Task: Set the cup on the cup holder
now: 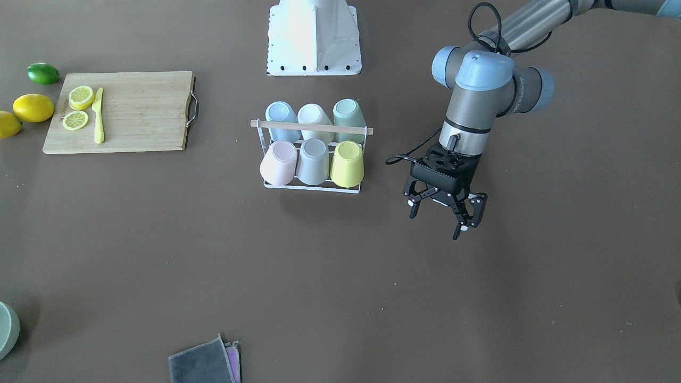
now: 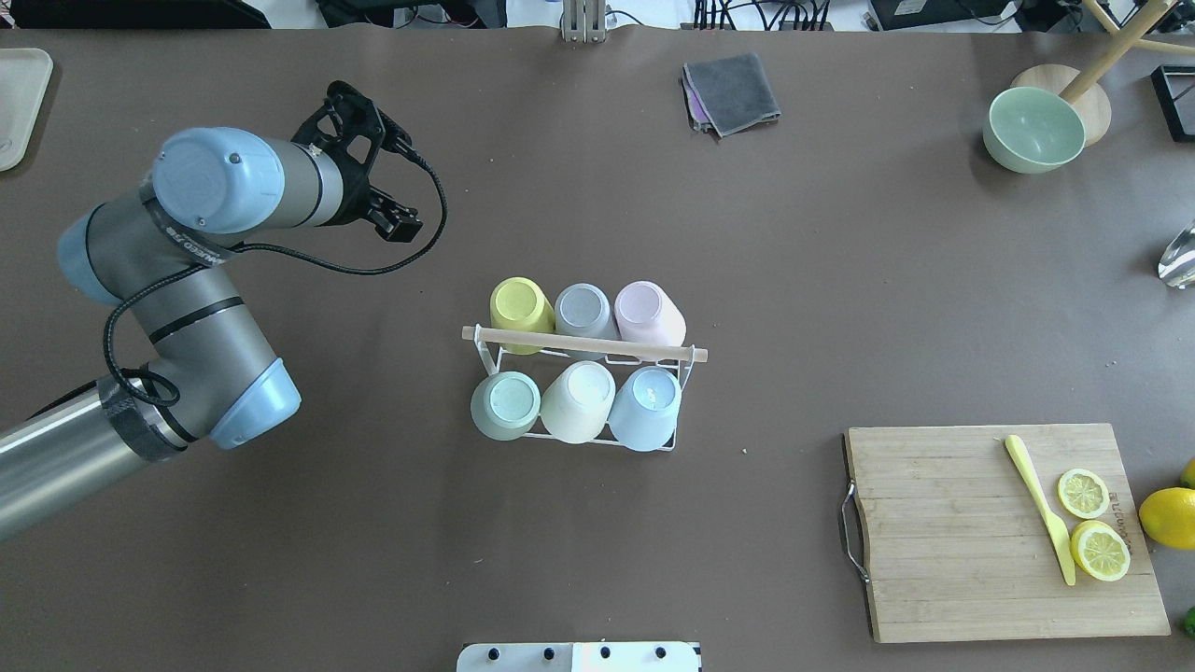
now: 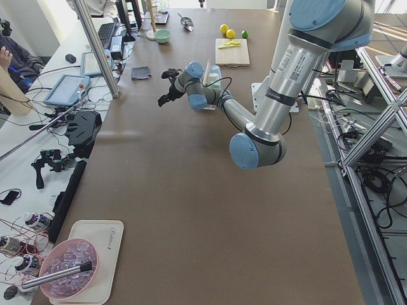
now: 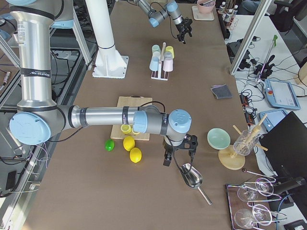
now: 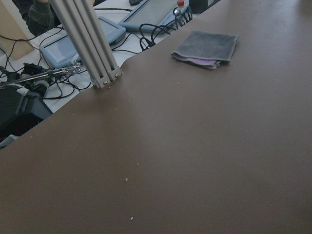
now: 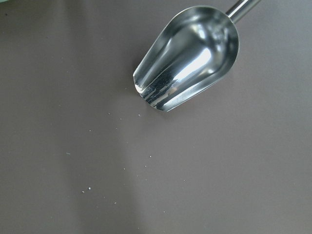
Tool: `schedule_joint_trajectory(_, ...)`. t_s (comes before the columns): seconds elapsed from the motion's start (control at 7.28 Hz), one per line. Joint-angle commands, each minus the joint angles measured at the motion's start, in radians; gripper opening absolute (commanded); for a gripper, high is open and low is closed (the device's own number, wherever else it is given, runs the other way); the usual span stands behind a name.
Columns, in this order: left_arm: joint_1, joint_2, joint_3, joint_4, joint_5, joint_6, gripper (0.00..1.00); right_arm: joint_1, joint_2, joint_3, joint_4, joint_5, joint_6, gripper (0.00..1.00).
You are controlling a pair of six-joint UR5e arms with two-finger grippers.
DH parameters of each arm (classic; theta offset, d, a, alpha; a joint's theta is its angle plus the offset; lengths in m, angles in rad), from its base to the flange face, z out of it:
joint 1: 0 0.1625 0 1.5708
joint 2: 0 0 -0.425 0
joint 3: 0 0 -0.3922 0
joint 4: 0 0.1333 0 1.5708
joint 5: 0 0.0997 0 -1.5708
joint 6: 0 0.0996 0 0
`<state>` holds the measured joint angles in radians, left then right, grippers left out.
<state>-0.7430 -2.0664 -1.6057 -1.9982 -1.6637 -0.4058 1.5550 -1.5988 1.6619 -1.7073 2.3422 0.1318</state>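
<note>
6 places on the holder (image 1: 311,127) are filled, each with an upturned cup, and the holder stands mid-bench just in front of the robot's base. On the holder's robot side sit the green cup (image 2: 505,404), white cup (image 2: 579,401) and blue cup (image 2: 647,407). Across its wooden bar, on the far side, sit the yellow cup (image 2: 521,305), grey cup (image 2: 583,310) and pink cup (image 2: 646,315). No cup shows off the holder, so I judge the placing done.

Beyond the holder and off to its robot-left, the left pincer (image 1: 444,218) hangs above bare bench. It is spread wide, holds nothing and is well apart from the yellow cup. Farther from the holder lies a folded grey cloth (image 2: 733,91).

The right pincer (image 4: 178,155), well off to the holder's robot-right near a steel scoop (image 6: 187,58), is spread wide too. At most, parking the arms remains.
</note>
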Motion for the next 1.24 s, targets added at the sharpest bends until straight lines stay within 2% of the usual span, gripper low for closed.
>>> schedule_joint_trajectory(0.0, -0.094, 0.011, -0.002, 0.221, -0.242, -0.054, 0.97, 0.0, -0.001, -0.019, 0.0, -0.012, 0.002, 1.0)
schedule_joint_trajectory(0.41, -0.286, 0.122, -0.002, 0.23, -0.335, -0.041, 0.97, 0.0, 0.0, -0.019, 0.0, -0.012, 0.0, 1.0)
schedule_joint_trajectory(0.69, -0.445, 0.237, 0.009, 0.23, -0.505, 0.156, 0.97, 0.0, 0.0, -0.017, 0.0, -0.012, 0.0, 1.0)
schedule_joint_trajectory(0.96, -0.536, 0.346, 0.006, 0.228, -0.534, 0.186, 0.97, 0.0, 0.0, -0.013, 0.0, -0.011, 0.0, 1.0)
schedule_joint_trajectory(1.1, -0.621, 0.439, -0.003, 0.216, -0.645, 0.194, 0.97, 0.0, 0.0, -0.014, 0.0, -0.011, 0.0, 1.0)
